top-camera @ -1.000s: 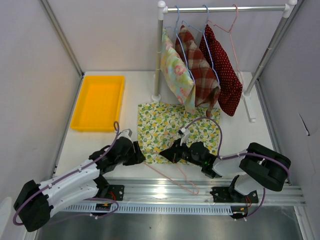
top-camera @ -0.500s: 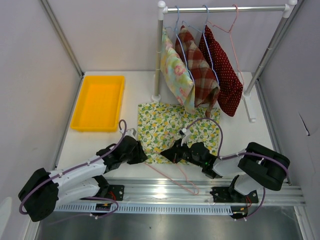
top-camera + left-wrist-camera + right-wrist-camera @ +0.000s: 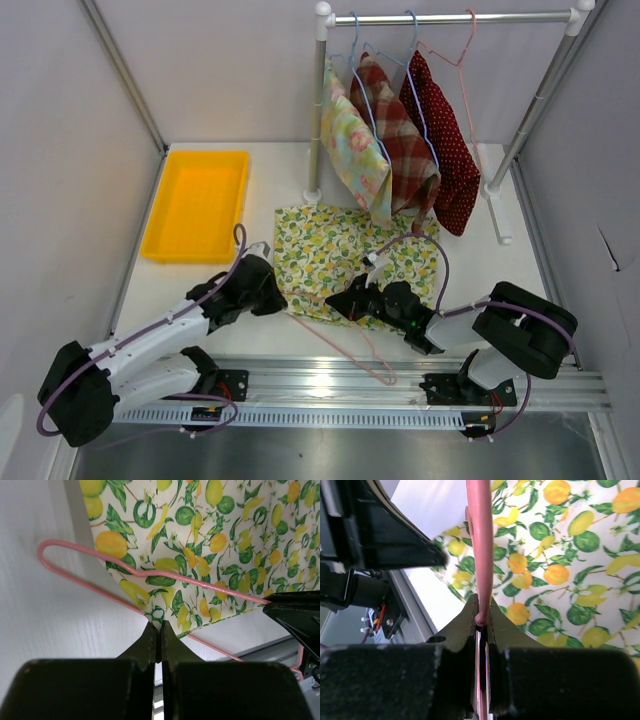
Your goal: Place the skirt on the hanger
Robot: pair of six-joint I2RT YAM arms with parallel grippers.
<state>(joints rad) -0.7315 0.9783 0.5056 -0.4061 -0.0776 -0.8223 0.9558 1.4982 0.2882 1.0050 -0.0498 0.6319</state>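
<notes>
Left gripper (image 3: 159, 627), open a second ago, is being shut on the hem of the skirt (image 3: 215, 540) at its tips, readying it for the hanger (image 3: 480, 540) being pinched by the right gripper (image 3: 482, 617).

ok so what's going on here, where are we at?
Both arms are working at the near edge of the lemon-print skirt, which lies flat on the table. The right gripper has its jaws shut on the wire of the pink hanger. The left gripper has its jaws shut on the skirt's near corner, right where the hanger's end pokes out. The skirt is not yet on the hanger.
</notes>
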